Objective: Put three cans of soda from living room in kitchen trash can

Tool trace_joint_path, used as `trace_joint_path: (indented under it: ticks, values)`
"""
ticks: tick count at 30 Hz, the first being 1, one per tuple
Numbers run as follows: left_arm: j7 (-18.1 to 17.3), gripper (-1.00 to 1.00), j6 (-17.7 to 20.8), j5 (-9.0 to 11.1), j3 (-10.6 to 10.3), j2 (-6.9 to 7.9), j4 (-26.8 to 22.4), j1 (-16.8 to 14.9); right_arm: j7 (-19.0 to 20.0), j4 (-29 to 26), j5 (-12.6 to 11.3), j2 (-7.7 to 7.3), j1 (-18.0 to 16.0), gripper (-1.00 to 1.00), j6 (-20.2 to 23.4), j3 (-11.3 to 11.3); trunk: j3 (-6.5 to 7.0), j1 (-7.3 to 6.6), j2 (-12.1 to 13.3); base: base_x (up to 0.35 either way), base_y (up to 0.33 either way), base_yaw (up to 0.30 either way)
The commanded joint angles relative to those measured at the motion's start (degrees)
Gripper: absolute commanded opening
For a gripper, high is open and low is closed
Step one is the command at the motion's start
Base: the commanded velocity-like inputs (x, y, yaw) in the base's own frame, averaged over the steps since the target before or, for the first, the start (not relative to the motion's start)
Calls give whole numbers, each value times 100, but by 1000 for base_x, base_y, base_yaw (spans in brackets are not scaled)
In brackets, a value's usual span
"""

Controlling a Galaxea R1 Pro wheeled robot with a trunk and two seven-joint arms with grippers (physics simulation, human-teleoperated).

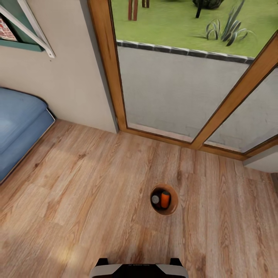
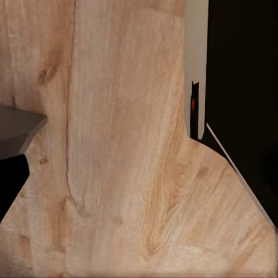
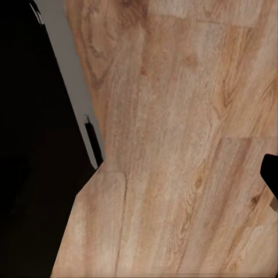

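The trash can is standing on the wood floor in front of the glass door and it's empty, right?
Not empty. The head view shows the trash can on the wood floor before the glass door, holding an orange soda can and a silver-topped can.

Bright, even daylight enters through the glass door (image 1: 181, 77) at twelve o'clock; the wood floor (image 1: 77, 185) shows soft glare, edges bow, and both wrist views are slightly blurred.
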Motion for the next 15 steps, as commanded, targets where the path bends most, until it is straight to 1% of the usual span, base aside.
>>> trace_joint_path:
  ticks: [1,6,15]
  values:
    - [-1,100,0,0,-1,-7,-4,2,-5,0,-3,4,0,100,3,-2,19,-23,42,0,0,0]
    - [-6,100,2,-6,-14,-45,-36,8,-15,67,-1,33,0,100,14,-16,108,-132,242,0,0,0]
    - [-14,100,-5,33,-1,-117,-63,1,-14,151,6,6,0,100,15,-18,270,-330,603,0,0,0]
